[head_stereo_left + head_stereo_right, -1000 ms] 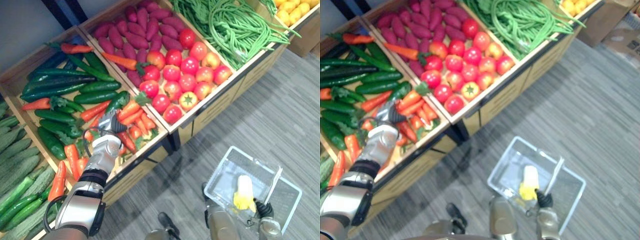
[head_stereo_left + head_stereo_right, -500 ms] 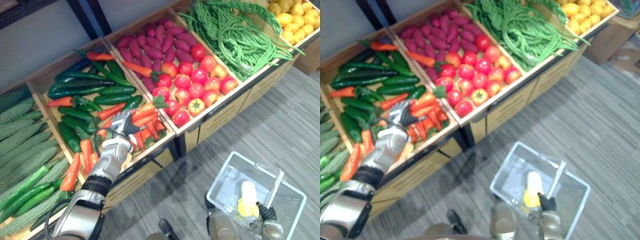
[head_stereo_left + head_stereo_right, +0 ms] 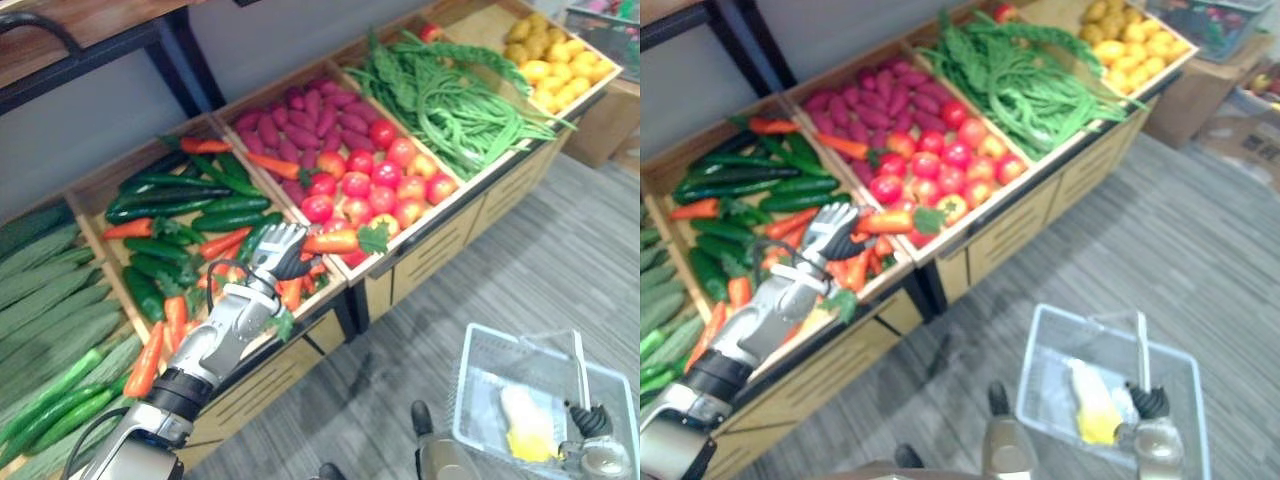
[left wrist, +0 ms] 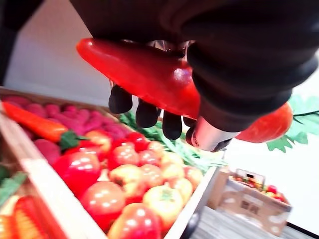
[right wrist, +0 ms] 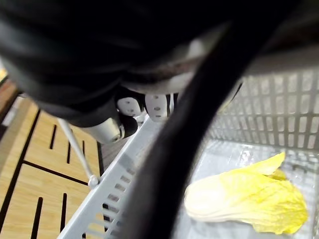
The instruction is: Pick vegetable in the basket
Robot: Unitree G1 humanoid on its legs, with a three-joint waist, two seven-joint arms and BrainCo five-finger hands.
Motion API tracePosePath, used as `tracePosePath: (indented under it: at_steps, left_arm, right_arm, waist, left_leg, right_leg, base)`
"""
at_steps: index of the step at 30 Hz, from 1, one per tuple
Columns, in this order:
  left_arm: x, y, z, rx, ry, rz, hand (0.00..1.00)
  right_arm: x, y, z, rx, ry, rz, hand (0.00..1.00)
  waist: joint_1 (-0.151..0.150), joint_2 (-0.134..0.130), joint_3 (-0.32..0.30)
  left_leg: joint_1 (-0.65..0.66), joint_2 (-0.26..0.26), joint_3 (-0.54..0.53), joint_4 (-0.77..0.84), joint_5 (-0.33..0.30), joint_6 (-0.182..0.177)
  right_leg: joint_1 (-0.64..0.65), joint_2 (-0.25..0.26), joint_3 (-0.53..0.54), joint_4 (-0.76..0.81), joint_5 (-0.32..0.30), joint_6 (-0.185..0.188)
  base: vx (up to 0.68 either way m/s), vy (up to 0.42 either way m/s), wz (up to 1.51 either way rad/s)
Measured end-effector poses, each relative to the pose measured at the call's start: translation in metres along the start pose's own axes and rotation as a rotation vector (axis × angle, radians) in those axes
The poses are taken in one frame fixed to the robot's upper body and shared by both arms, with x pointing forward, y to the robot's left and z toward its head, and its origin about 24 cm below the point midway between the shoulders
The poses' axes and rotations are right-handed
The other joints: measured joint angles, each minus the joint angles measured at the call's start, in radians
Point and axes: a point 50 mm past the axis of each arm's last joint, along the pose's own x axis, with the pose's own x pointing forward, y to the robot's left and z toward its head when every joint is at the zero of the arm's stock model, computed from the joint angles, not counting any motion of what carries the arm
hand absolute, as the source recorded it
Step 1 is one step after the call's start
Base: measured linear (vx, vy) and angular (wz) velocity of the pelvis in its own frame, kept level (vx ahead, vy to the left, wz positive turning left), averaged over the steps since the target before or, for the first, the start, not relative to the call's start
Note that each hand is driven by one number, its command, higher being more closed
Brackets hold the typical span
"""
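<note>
My left hand (image 3: 278,252) is tightening on an orange carrot (image 3: 334,241) with green leaves, held in the air over the front edge of the carrot crate (image 3: 300,290). In the left wrist view the carrot (image 4: 149,74) lies across the palm with the dark fingertips (image 4: 144,113) curled round it. Low on the right, a clear mesh basket (image 3: 462,385) hangs above the floor. My right hand (image 3: 1148,408) is shut on its white handle (image 5: 75,149). A pale yellow cabbage (image 5: 249,196) lies inside the basket.
The wooden stand holds cucumbers (image 3: 190,195), red tomatoes (image 3: 375,185), purple sweet potatoes (image 3: 300,115), green beans (image 3: 460,95) and yellow produce (image 3: 555,50). A cardboard box (image 3: 1240,130) stands on the grey floor at the right.
My left hand has lifted a carrot out of the crate and carried it right, over the crate's front edge. The camera has shifted, and the basket now sits further right.
</note>
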Motion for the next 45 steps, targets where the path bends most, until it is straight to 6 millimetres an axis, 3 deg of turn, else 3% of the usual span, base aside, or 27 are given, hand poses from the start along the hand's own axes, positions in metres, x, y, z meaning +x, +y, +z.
tracePosePath:
  at_steps: [3,7,13,19,25,36,45]
  left_arm:
    - [0.001,0.001,0.012,-0.01,-0.066,-0.02,1.0]
    - [-0.001,-0.006,0.023,-0.046,-0.127,-0.077,1.0]
    - [-0.003,-0.022,0.039,-0.1,-0.195,-0.175,1.0]
    - [0.006,-0.036,0.072,-0.166,-0.327,-0.238,1.0]
    - [0.013,-0.044,0.099,-0.201,-0.42,-0.267,1.0]
    - [0.007,-0.055,0.14,-0.267,-0.565,-0.324,1.0]
    - [0.001,-0.069,0.165,-0.303,-0.648,-0.406,1.0]
  right_arm:
    - [0.006,-0.02,0.03,-0.109,-0.145,-0.001,1.0]
    - [0.014,-0.029,0.067,-0.203,-0.293,0.025,1.0]
    - [0.011,-0.023,0.092,-0.297,-0.401,0.108,1.0]
    - [0.0,-0.011,0.119,-0.408,-0.541,0.196,1.0]
    - [-0.015,0.009,0.136,-0.489,-0.66,0.337,1.0]
    - [-0.035,0.014,0.16,-0.586,-0.798,0.463,1.0]
    - [-0.044,0.016,0.177,-0.601,-0.868,0.506,1.0]
  waist:
    - [-0.001,-0.023,-0.015]
    - [-0.002,-0.036,-0.024]
    - [-0.019,-0.036,-0.025]
    - [-0.024,-0.036,-0.025]
    - [-0.024,-0.035,-0.03]
    - [-0.025,-0.028,-0.092]
    - [-0.028,-0.022,-0.099]
  left_leg:
    - [0.025,-0.005,0.069,0.0,-0.013,-0.004]
    - [0.042,-0.018,0.151,0.01,-0.033,-0.005]
    - [0.059,-0.011,0.216,0.055,-0.07,-0.013]
    - [0.061,0.03,0.295,0.173,-0.151,-0.023]
    - [0.068,0.07,0.385,0.264,-0.197,-0.04]
    - [0.081,0.117,0.478,0.354,-0.24,-0.053]
    - [0.085,0.146,0.496,0.404,-0.259,-0.058]
  right_leg:
    - [-0.001,0.011,0.064,-0.024,0.023,0.005]
    - [-0.008,0.021,0.142,-0.053,0.054,0.017]
    - [-0.007,0.03,0.193,-0.051,0.06,0.026]
    - [-0.013,0.051,0.258,-0.043,0.065,0.033]
    - [-0.026,0.08,0.31,-0.026,0.068,0.038]
    - [-0.049,0.12,0.37,0.0,0.071,0.043]
    - [-0.05,0.137,0.382,0.009,0.076,0.041]
  base:
    - [-0.03,0.005,-0.62]
    - [-0.03,0.006,-0.59]
    - [-0.03,-0.025,-0.3]
    - [-0.03,-0.043,-0.35]
    - [0.01,-0.027,-0.32]
    - [-0.02,-0.011,-0.18]
    - [0.0,-0.003,-0.06]
